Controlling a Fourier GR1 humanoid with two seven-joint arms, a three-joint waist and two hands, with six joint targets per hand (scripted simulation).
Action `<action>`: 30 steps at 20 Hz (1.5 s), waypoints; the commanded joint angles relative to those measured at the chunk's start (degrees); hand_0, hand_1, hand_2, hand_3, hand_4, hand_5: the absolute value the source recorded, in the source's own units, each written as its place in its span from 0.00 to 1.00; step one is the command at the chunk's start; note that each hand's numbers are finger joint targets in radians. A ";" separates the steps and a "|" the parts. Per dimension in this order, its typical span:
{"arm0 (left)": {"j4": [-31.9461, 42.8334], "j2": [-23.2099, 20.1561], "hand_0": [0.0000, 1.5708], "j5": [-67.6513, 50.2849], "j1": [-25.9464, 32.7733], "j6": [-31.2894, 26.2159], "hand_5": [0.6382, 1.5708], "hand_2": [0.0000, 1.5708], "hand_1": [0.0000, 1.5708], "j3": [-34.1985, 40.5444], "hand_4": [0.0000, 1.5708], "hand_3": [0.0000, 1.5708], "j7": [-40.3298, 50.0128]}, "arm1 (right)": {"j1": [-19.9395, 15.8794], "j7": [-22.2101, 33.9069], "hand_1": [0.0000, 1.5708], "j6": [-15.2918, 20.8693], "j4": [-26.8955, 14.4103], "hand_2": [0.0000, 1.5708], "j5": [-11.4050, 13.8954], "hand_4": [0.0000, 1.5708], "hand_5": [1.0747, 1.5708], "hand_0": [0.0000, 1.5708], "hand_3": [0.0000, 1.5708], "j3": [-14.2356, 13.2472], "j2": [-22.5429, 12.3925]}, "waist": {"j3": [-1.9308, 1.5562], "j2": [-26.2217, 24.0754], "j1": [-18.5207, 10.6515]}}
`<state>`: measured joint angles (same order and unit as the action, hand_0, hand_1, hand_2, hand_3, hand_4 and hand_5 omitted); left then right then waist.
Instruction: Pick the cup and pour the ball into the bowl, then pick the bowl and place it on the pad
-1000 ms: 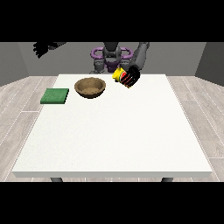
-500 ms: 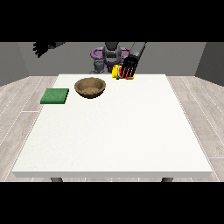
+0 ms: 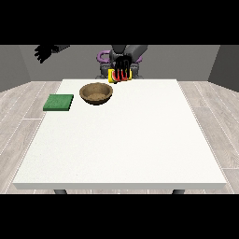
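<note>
Round wooden bowl [image 3: 96,93], flat green pad [image 3: 59,102]

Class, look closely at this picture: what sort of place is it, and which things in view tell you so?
Probably a bare test room for robot handling work. A large white table stands on a grey plank floor between plain grey walls, and it carries only a few practice things: a wooden bowl and a green pad, while the robot's hand holds a cup.

Yellow-and-red cup [image 3: 117,76], brown bowl [image 3: 96,93], green pad [image 3: 59,102]
</note>
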<state>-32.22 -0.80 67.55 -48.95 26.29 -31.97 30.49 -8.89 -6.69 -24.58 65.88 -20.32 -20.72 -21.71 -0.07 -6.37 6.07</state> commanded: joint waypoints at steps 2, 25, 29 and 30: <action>-2.46 0.77 0.29 4.07 -0.37 -8.84 1.00 1.00 0.29 -5.28 0.48 0.77 5.63 | -0.04 0.13 0.00 -0.39 -0.75 0.00 0.15 0.42 0.98 0.00 0.00 0.45 0.33 | 0.04 -1.31 1.62; -36.84 0.69 0.00 -33.07 10.68 6.94 1.00 0.00 0.00 15.89 0.58 0.00 -9.64 | -1.83 0.22 0.00 3.35 -2.66 0.00 0.80 0.45 1.00 0.00 0.00 1.71 4.80 | 1.24 8.44 -6.47; -45.62 0.76 0.00 -50.50 9.66 0.58 0.89 0.00 0.00 23.78 0.23 0.00 -14.05 | -1.95 -0.85 0.00 6.02 -2.37 0.00 1.67 0.42 1.00 0.00 0.00 1.61 6.29 | 1.01 9.92 -9.85; -47.48 0.77 0.00 -53.95 9.78 -2.56 0.86 0.00 0.00 25.38 0.10 0.00 -15.60 | -1.31 -1.95 0.00 6.95 -3.01 0.00 1.88 0.42 1.00 0.00 0.00 1.27 7.18 | 0.85 10.67 -11.85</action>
<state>-72.15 -0.52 27.65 -39.19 27.96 -13.42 19.08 -10.66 -7.27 -19.84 63.23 -18.93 -19.31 -16.55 0.89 2.55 -2.33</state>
